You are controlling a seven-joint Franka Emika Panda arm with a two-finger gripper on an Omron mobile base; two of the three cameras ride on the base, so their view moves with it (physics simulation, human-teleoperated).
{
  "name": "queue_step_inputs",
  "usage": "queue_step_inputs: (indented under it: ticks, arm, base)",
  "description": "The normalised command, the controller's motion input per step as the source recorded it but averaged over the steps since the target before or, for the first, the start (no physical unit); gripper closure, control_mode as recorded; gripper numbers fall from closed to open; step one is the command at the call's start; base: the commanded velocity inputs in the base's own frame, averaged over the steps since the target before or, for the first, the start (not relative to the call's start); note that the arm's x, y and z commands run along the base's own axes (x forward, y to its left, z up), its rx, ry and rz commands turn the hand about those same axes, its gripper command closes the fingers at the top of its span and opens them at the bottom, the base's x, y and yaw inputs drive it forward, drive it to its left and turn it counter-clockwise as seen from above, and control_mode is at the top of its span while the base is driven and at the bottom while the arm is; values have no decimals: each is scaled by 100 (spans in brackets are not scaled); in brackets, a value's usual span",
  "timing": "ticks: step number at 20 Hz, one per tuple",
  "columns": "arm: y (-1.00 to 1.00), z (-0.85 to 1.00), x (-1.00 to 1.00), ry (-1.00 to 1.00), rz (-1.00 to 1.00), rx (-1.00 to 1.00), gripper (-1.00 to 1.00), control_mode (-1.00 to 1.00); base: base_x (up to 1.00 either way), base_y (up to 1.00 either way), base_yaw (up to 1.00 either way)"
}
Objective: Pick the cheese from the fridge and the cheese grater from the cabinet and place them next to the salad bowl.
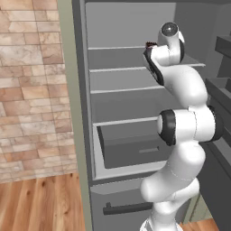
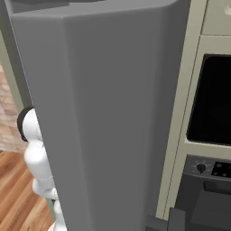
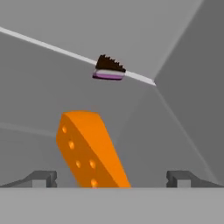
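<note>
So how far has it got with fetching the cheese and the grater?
Done: the fridge stands open and the arm reaches onto a shelf. In hand: the open end effector sits at the orange cheese, tips either side, not yet closed on it; a dark piece with a pink layer lies on a shelf edge beyond. Left: grip the cheese, fetch the grater, set both beside the bowl.

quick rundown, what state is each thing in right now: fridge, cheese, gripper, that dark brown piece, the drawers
fridge: door open, grey shelves exposed
cheese: lying on a fridge shelf, not gripped, between the open fingertips
gripper: open, reaching toward the cheese
dark brown piece: sitting on a shelf edge beyond the cheese, untouched
upper drawer: closed
lower drawer: closed, dark bar handle on its front
</note>
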Motion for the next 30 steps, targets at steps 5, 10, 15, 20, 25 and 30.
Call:
queue_step_inputs:
  ticks: [5, 10, 15, 20, 25, 30]
  arm:
    - [-1, 0, 25, 4, 2, 0, -100, -100]
    - [-1, -1, 14, 9, 0, 0, -100, -100]
    - [-1, -7, 11, 9, 0, 0, -100, -100]
    - [0, -19, 2, 10, 0, 0, -100, -100]
    - [4, -30, 0, 7, 0, 4, -100, -100]
    - [16, -27, 0, 1, 5, 1, 100, -100]
  base:
    - [0, 0, 0]
    - [0, 0, 0]
    - [0, 0, 0]
    - [0, 0, 0]
    - [0, 0, 0]
    - [0, 0, 0]
